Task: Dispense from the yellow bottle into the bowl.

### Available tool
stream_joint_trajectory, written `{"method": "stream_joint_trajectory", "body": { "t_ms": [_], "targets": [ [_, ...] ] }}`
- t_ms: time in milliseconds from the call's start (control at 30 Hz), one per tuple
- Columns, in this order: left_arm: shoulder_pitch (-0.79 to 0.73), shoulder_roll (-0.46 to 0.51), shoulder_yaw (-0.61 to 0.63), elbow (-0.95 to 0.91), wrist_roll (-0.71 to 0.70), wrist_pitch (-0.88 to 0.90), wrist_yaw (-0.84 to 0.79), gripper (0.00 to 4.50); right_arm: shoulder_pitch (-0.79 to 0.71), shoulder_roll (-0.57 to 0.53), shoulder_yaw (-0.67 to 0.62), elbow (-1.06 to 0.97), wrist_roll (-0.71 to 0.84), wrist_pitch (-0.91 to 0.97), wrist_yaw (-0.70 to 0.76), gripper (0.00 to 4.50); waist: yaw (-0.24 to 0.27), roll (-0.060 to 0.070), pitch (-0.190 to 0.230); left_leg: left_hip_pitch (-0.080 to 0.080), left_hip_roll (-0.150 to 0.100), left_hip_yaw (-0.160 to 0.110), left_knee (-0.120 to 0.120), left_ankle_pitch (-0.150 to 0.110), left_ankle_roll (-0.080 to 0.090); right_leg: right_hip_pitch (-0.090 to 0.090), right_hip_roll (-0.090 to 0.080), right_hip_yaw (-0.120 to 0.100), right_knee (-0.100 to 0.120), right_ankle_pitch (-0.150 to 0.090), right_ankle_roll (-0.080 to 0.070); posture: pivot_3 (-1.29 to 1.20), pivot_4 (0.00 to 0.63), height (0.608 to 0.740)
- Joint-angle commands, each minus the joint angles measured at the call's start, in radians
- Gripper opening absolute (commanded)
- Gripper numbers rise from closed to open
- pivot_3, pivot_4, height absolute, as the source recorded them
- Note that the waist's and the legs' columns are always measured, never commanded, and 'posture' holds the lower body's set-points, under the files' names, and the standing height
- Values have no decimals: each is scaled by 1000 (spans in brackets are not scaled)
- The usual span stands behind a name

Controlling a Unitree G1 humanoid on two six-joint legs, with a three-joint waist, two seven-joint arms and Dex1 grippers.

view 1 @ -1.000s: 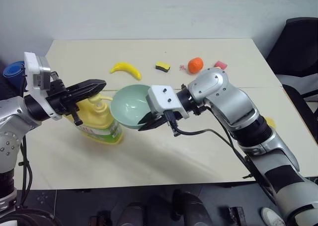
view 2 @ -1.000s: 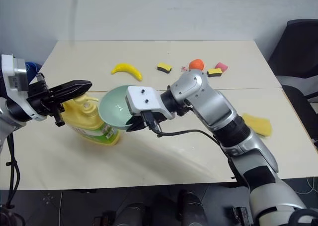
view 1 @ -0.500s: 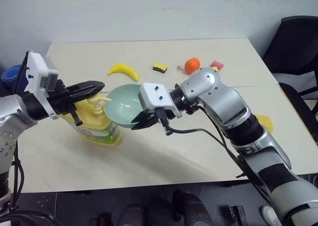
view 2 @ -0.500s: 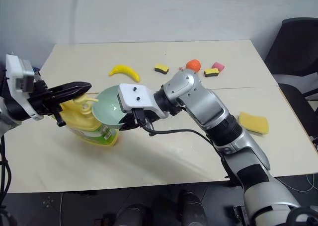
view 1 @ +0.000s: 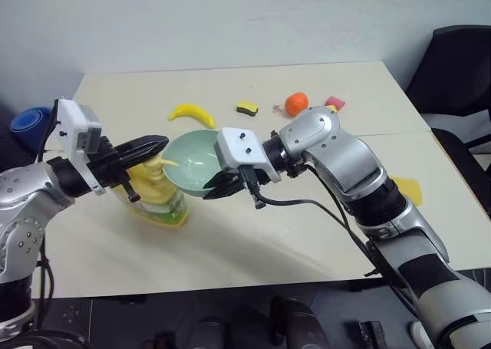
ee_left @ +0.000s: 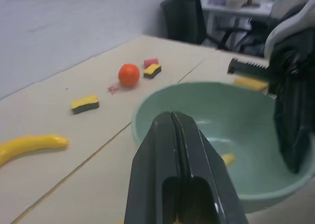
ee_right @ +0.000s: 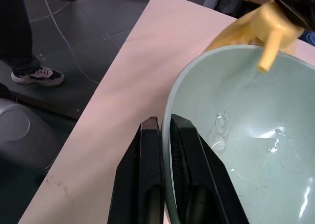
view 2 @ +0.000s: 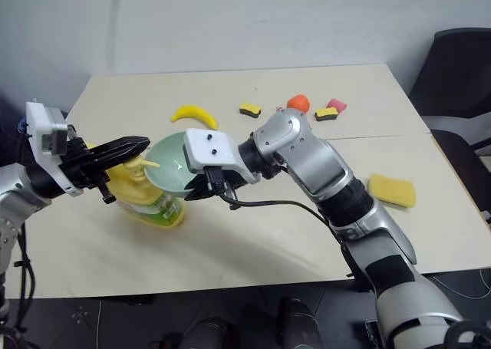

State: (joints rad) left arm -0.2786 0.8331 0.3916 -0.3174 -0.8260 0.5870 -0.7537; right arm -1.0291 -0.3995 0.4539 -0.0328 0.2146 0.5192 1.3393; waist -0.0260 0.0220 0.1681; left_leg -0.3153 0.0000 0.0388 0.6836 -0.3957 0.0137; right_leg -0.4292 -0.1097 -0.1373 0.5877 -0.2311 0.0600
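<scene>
The yellow bottle (view 1: 157,198) stands on the table's left part, its pump head (view 1: 153,166) just under my left gripper (view 1: 159,143), which is shut and lies level over it. It presses the pump head down. My right gripper (ee_right: 164,120) is shut on the near rim of the pale green bowl (view 1: 193,159) and holds it tilted, off the table, against the bottle. The pump's nozzle (ee_right: 268,50) reaches over the bowl's rim. A few clear drops (ee_right: 219,130) lie inside the bowl (ee_left: 246,120).
On the far half of the table (view 1: 253,241) lie a banana (view 1: 193,113), two small sponges (view 1: 247,107), an orange ball (view 1: 296,103) and a pink piece (view 1: 335,102). A flat yellow sponge (view 2: 393,189) lies at the right. A black chair (view 1: 453,65) stands right.
The whole view has shifted a little. My left gripper has moved down a little, pressing the pump head down.
</scene>
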Motion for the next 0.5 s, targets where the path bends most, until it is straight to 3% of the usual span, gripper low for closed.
{"method": "stream_joint_trajectory", "body": {
  "t_ms": [33,200,333,500],
  "targets": [
    [8,27,94,27,-48,-1,-63,23,50,-70,-82,-14,17,-69,10,0,0,-3,1,-1,0,0,0,0,0,-1,0,0,-1,0,0,0,150,740],
    [107,74,253,72,-64,-28,-192,23,201,-175,-121,180,-39,-322,33,0,-2,-11,6,-5,-1,0,0,-1,1,-2,0,-2,-5,0,0,0,150,740],
    [204,74,370,116,-39,-62,-246,23,243,-130,-160,432,-65,-508,-21,0,-12,-14,9,-4,1,2,0,-1,1,-1,1,-1,-5,0,0,0,150,740],
    [461,11,486,90,22,-110,-309,23,240,-90,-172,691,-113,-713,-55,0,-15,-12,12,-3,2,2,0,-1,0,-2,2,-1,-4,0,0,0,150,740]
  ]
}}
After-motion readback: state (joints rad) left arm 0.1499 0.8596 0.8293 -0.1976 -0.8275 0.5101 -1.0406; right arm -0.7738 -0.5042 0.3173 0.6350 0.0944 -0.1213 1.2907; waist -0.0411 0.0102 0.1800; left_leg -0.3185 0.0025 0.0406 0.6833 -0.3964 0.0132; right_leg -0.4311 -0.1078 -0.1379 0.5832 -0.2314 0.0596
